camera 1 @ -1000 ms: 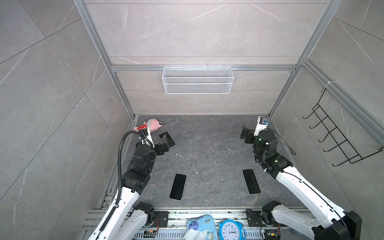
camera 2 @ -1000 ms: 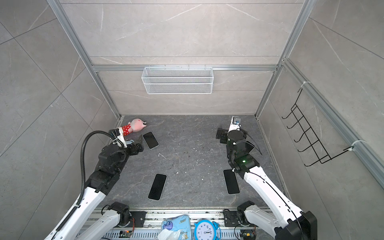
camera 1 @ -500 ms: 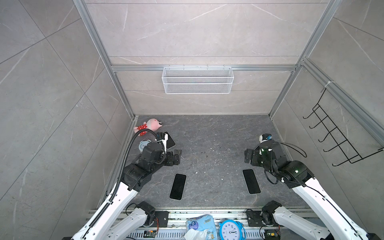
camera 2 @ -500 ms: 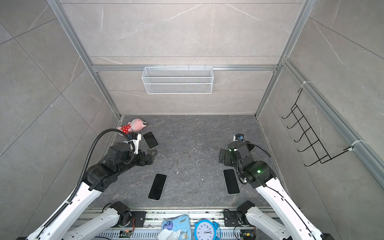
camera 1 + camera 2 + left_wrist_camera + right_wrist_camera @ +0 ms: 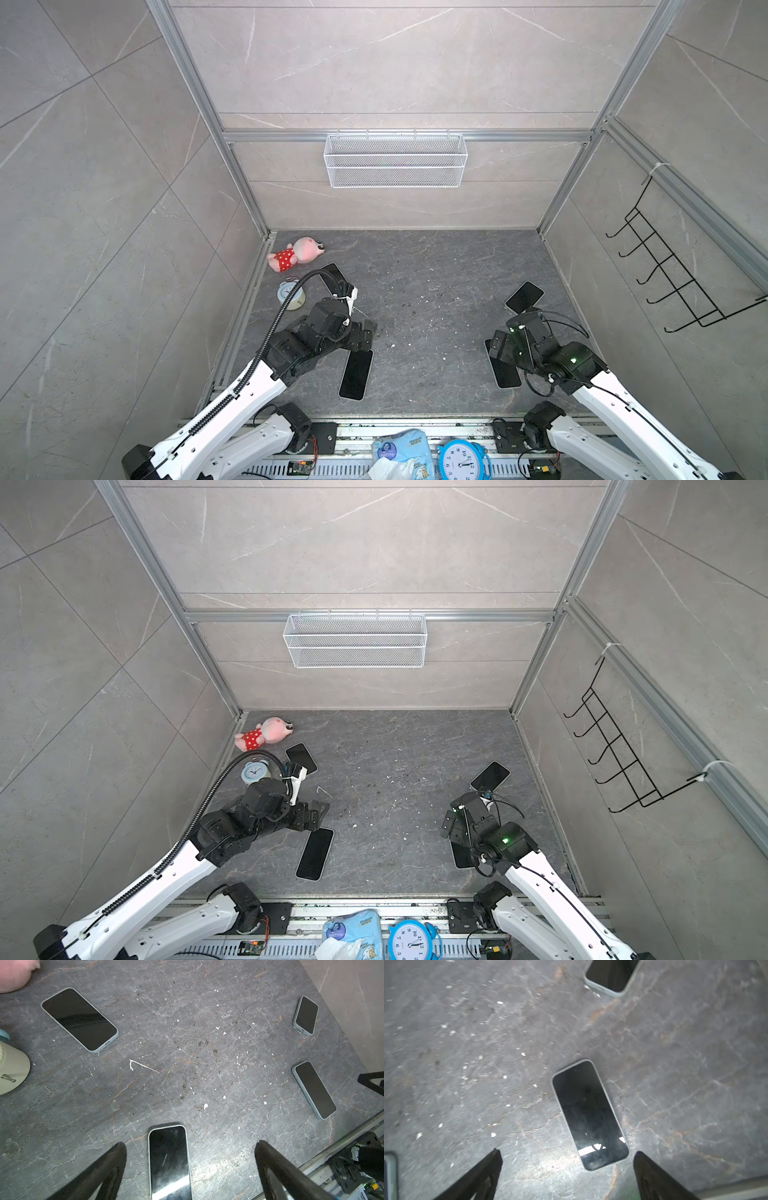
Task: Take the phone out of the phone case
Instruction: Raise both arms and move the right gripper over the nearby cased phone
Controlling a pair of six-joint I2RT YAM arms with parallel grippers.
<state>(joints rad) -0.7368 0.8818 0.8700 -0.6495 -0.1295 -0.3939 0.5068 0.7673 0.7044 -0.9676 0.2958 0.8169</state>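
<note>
Left gripper (image 5: 191, 1144), jaws wide, empty, above glossy black pale-cased phone (image 5: 169, 1159); right gripper (image 5: 566, 1152) same above second phone (image 5: 588, 1113); veined, white-flecked grey stone table (image 5: 207, 1053).

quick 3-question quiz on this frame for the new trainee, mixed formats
1. How many phones lie on the table?
2. True or false: the left end effector is shut on a phone.
3. What hangs on the back wall: A wire basket, B towel, C mirror?
Key: 1 four; 2 false, it is open and holds nothing; 3 A.
</note>
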